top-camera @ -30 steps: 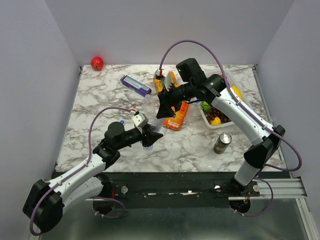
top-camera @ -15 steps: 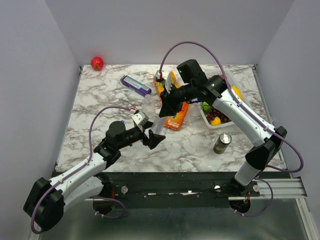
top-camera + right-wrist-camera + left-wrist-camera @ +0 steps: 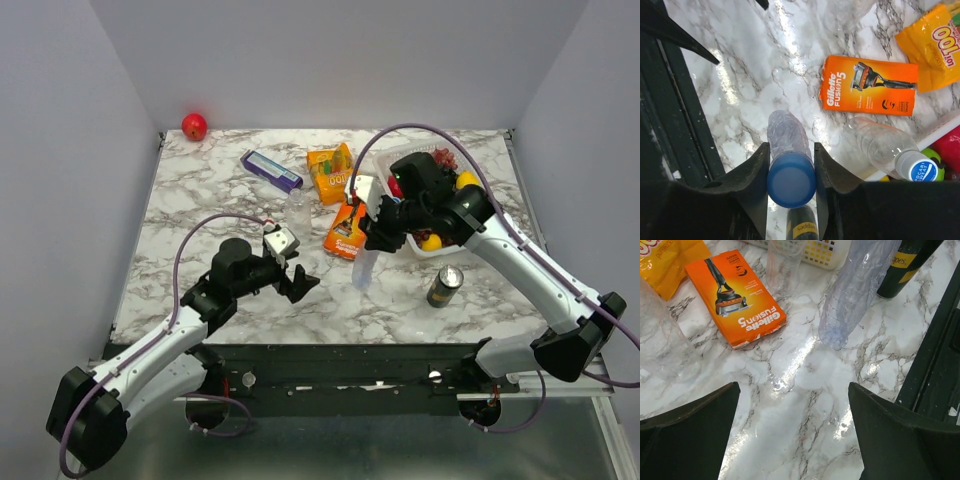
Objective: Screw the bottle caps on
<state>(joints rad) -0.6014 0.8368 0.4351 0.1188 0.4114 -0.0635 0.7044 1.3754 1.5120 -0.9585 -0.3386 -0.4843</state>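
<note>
My right gripper (image 3: 790,167) is shut on a blue bottle cap (image 3: 791,179) that sits on the neck of a clear bottle (image 3: 785,131). In the top view this bottle (image 3: 362,268) hangs upright under the right gripper (image 3: 372,238), its base at or just above the marble. The left gripper (image 3: 298,283) stands wide open and empty to the bottle's left, with only bare marble between its fingers (image 3: 690,435). A second clear bottle (image 3: 298,208) stands uncapped further back. A third bottle (image 3: 880,145) with a white-and-blue cap (image 3: 919,168) stands beside the basket.
An orange razor pack (image 3: 345,232) lies just left of the right gripper, with an orange snack packet (image 3: 330,168) and a purple box (image 3: 270,168) behind it. A white basket (image 3: 418,246) of fruit sits on the right, a dark can (image 3: 444,285) in front of it. A red ball (image 3: 194,126) rests far left.
The left gripper opened, let go of the bottle and drew back. The right gripper shut on the cap and carried the bottle rightward and nearer.
</note>
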